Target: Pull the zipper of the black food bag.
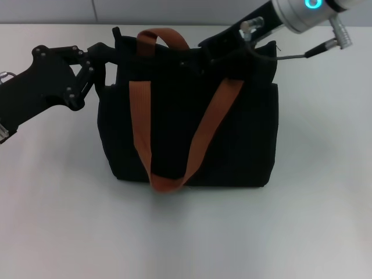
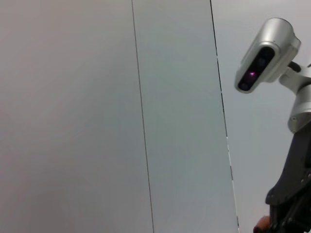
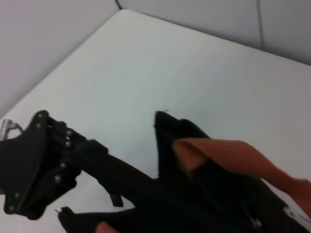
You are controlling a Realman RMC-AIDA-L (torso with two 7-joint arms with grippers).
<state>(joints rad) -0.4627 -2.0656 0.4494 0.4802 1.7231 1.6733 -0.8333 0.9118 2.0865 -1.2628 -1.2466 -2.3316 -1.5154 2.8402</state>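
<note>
The black bag (image 1: 192,128) stands upright on the white desk (image 1: 325,221), orange straps (image 1: 203,133) draped down its front. The left hand (image 1: 107,55) meets its top left corner, the right hand (image 1: 218,49) its top edge; the left grips the fabric, the right's grip can't be made out. The right wrist view alone shows a small metal zipper piece (image 3: 253,222); the left wrist view shows mostly wall.

zipper: hidden in black fabric | right tool (image 1: 203,55) tips: lost against black food bag (image 1: 232,145)

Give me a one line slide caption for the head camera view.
Left end effector at the black food bag's top left corner, right end effector over its top edge.
</note>
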